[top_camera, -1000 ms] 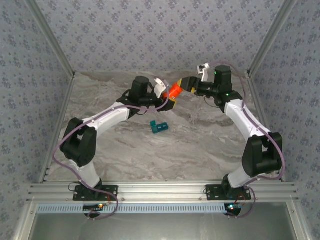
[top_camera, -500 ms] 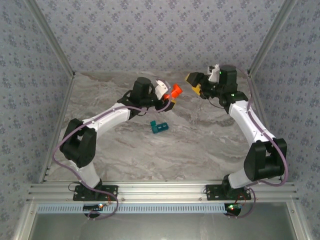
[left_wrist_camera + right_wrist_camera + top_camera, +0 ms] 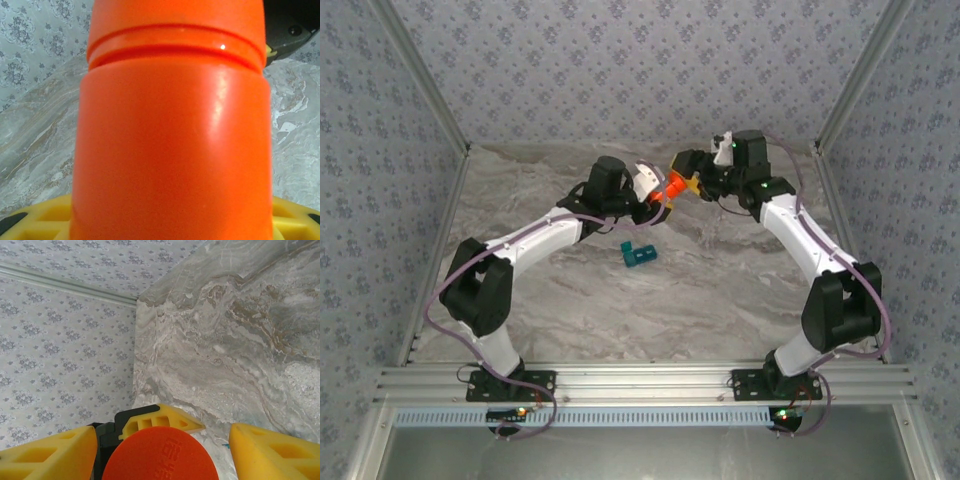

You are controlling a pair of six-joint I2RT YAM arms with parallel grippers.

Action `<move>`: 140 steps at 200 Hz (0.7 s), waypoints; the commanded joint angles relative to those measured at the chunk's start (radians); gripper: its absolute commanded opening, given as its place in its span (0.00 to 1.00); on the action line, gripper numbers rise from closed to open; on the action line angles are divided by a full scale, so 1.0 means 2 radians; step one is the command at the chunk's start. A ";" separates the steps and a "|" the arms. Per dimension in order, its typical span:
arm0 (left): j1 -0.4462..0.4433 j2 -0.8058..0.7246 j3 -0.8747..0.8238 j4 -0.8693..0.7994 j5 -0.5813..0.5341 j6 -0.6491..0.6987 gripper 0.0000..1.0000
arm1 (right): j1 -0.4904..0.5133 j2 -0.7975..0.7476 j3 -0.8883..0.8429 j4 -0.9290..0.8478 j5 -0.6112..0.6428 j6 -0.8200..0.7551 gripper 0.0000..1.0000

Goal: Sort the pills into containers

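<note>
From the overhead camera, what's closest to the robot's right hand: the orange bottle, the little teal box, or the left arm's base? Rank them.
1. Orange bottle, at the fingertips of the right hand, toward the back of the table.
2. Teal pill box, lying mid-table, forward and left.
3. Left arm's base, at the near-left edge.
</note>
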 commanded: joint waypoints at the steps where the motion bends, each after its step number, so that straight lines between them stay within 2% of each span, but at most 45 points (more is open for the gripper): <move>1: -0.004 -0.012 0.010 0.007 0.002 0.007 0.00 | 0.005 0.002 0.006 -0.008 0.000 0.001 0.68; 20: -0.004 -0.010 0.012 0.007 0.002 0.005 0.00 | 0.007 0.001 0.000 -0.007 -0.005 0.001 0.62; 43: -0.004 -0.009 0.014 0.009 0.003 0.002 0.00 | 0.006 0.000 -0.006 -0.006 -0.015 -0.002 0.47; 59: -0.003 -0.007 0.014 0.013 0.006 -0.003 0.00 | 0.002 -0.001 -0.010 -0.004 -0.024 -0.007 0.43; 83: 0.000 -0.007 0.016 0.020 0.021 -0.017 0.00 | -0.008 -0.006 -0.021 0.026 -0.040 -0.030 0.42; 117: 0.021 -0.014 0.005 0.063 0.092 -0.081 0.00 | -0.026 -0.022 -0.033 0.054 -0.065 -0.152 0.42; 140: 0.033 -0.017 -0.002 0.101 0.125 -0.130 0.00 | -0.037 -0.019 -0.036 0.076 -0.099 -0.149 0.43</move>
